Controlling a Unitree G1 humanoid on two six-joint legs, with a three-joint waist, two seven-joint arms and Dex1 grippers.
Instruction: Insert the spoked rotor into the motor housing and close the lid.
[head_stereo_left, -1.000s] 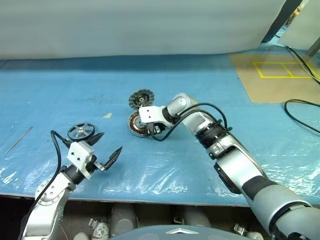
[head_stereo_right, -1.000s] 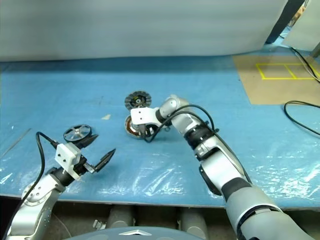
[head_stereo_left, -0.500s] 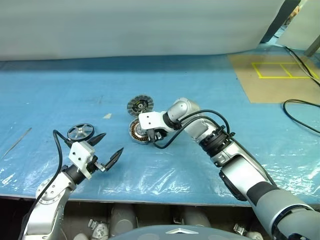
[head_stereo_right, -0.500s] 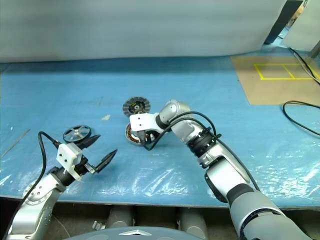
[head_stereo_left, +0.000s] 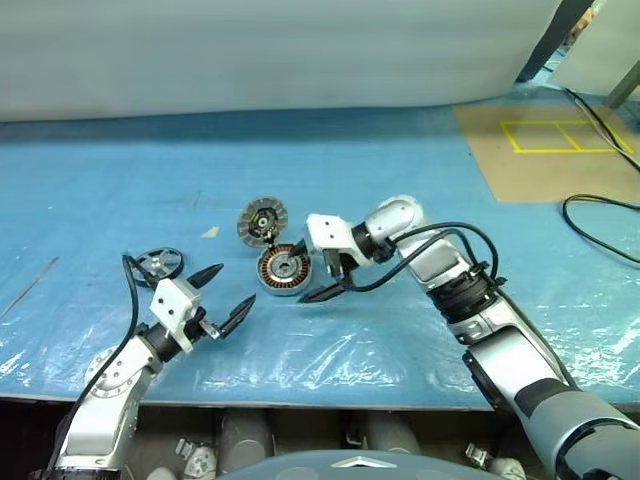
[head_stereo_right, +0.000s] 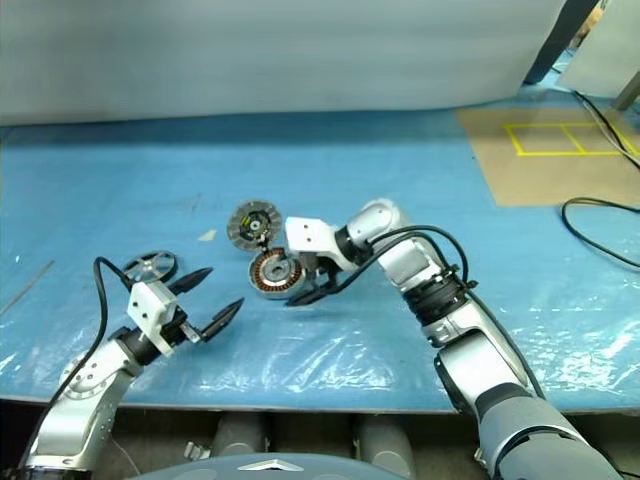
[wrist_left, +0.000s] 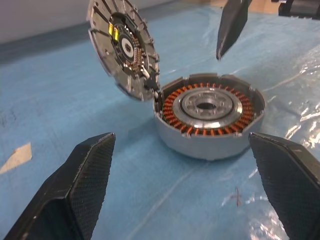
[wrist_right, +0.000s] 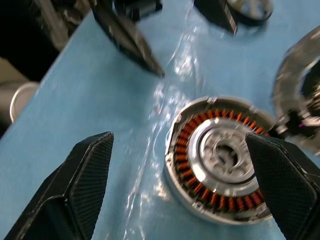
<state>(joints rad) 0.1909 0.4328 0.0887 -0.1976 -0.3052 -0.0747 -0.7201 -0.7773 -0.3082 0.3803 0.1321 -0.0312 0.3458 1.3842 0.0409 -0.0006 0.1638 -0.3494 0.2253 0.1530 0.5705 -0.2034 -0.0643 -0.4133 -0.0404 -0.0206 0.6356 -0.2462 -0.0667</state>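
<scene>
Spoked rotor (head_stereo_left: 157, 265) lies flat on the blue plastic-covered table (head_stereo_left: 420, 170), at the robot's left, well apart from the motor housing (head_stereo_left: 282, 269); nothing touches it. Housing sits mid-table, open, copper windings ringing a silver centre, cavity without rotor. Lid (head_stereo_left: 262, 220) stands tilted up on edge at the housing's far-left rim, touching it there in the left wrist view, ribbed inner face with dark centre turned toward the housing.

Right gripper (head_stereo_left: 333, 277) is just beside the housing on its right, slightly above the table, fingers spread wide, holding nothing; one black fingertip (head_stereo_left: 318, 294) points at the sheet near the housing's front edge. In the right wrist view the housing shows between its two pads.

Left gripper (head_stereo_left: 220, 295) hovers near the table's front, between rotor and housing, fingers wide apart, empty, aimed toward the housing.

Tan floor patch with yellow tape lines (head_stereo_left: 555, 137) and a black cable (head_stereo_left: 600, 215) at far right.
</scene>
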